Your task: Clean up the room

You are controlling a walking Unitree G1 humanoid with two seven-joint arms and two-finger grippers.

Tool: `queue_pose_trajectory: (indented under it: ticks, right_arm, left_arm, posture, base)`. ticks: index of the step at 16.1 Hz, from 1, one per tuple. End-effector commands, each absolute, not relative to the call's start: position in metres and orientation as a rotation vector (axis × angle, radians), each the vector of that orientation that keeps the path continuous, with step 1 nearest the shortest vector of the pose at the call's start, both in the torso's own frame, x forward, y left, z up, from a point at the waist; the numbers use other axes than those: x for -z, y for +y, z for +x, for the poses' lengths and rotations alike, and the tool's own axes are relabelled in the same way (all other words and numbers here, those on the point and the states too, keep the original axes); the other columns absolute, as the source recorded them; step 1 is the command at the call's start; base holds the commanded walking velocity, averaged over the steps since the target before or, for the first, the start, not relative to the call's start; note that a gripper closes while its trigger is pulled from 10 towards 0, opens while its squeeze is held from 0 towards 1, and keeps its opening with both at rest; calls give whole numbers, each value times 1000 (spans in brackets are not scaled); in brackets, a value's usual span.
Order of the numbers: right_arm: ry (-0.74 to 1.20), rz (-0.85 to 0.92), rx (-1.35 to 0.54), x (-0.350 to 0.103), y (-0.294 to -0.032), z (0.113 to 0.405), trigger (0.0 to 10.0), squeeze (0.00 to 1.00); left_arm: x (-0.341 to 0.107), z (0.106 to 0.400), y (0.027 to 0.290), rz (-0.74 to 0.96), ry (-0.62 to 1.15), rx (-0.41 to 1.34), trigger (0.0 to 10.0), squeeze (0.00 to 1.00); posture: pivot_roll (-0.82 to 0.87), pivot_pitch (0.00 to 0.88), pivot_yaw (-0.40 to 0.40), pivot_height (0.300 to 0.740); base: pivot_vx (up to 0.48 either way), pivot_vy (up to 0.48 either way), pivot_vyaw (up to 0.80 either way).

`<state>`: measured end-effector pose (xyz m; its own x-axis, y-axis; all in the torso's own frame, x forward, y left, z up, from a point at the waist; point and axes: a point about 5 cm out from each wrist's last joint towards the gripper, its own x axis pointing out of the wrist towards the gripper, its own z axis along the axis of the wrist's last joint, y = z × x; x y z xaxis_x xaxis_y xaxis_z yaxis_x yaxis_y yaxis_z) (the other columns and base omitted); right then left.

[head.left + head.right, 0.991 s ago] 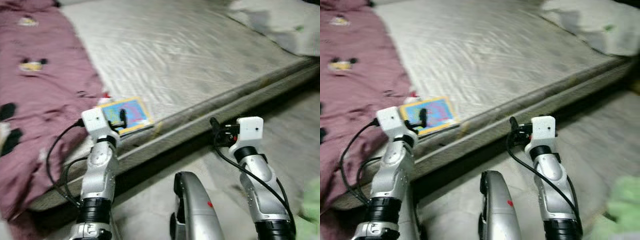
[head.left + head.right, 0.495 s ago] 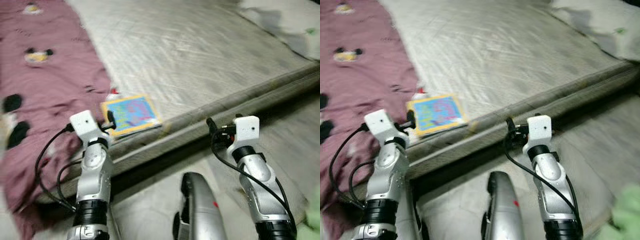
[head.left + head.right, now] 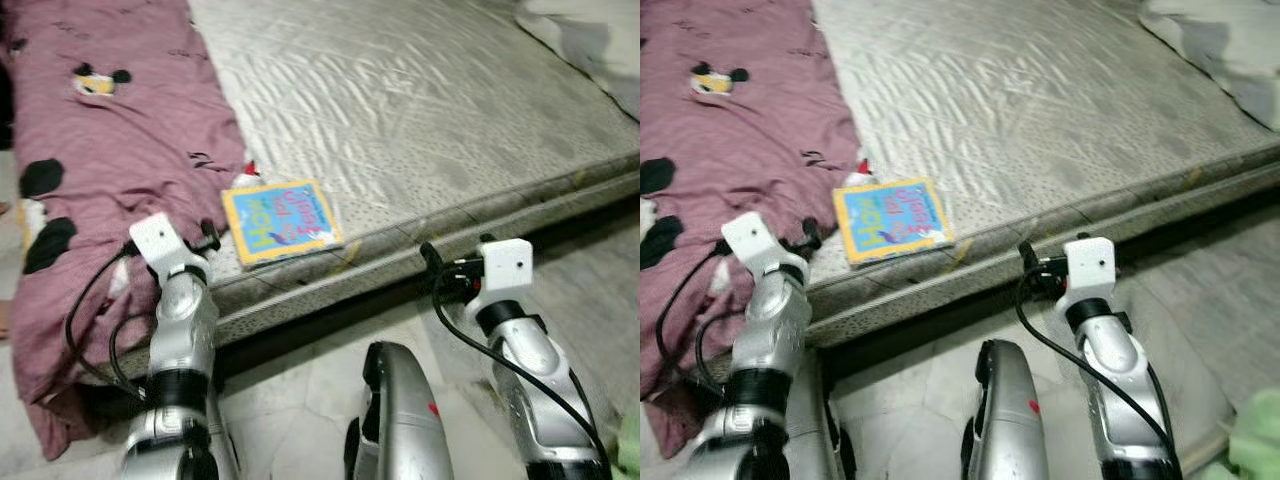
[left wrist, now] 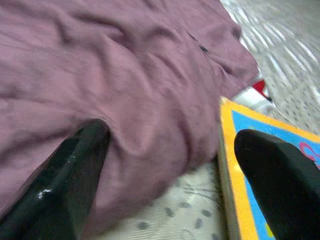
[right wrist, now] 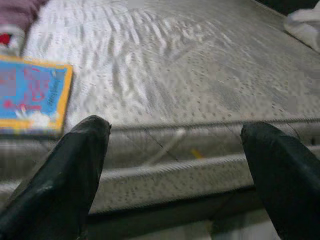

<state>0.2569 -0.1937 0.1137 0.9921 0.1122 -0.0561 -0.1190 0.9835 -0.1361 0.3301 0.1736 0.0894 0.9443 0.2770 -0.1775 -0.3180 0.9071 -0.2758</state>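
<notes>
Yellow-edged book on mattress — left gripper (spread) beside it.

A low bed with a bare grey quilted mattress is seen from above. Its near-left part is covered by a crumpled maroon blanket with cartoon prints. A pale tiled floor lies below the bed's edge.

- Bare grey mattress, low on the floor, quilted top with a piped edge.
- Maroon blanket with cartoon mouse prints covers its left side and spills over the edge.
- Yellow-bordered blue picture book lies flat near the front edge, just beside the blanket.
- Pale bedding bunched at the far right corner.
</notes>
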Motion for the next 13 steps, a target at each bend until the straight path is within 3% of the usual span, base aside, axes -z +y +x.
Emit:
queue_pose_trajectory:
  ticks: [1,6,11,13]
  right_arm:
    - [57,-144,-105,-116,-199,253,10000,0]
    - [68,-154,-114,-119,-202,250,10000,0]
    - [64,-149,-118,-120,-202,255,10000,0]
    - [62,-146,-114,-119,-202,257,10000,0]
  left_arm:
    - [-86,333,168,-321,152,-275,10000,0]
    - [-91,339,159,-325,126,-247,10000,0]
    - [-99,311,168,-271,11,-382,10000,0]
    - [-121,300,167,-205,-95,-351,10000,0]
  posture:
    - [-179,151,-107,496]
    - [-191,163,-121,496]
    - [-160,149,-113,496]
    - [-137,151,-113,496]
  base:
    - [0,0,0]
    - [0,0,0]
    - [0,0,0]
    - [0,0,0]
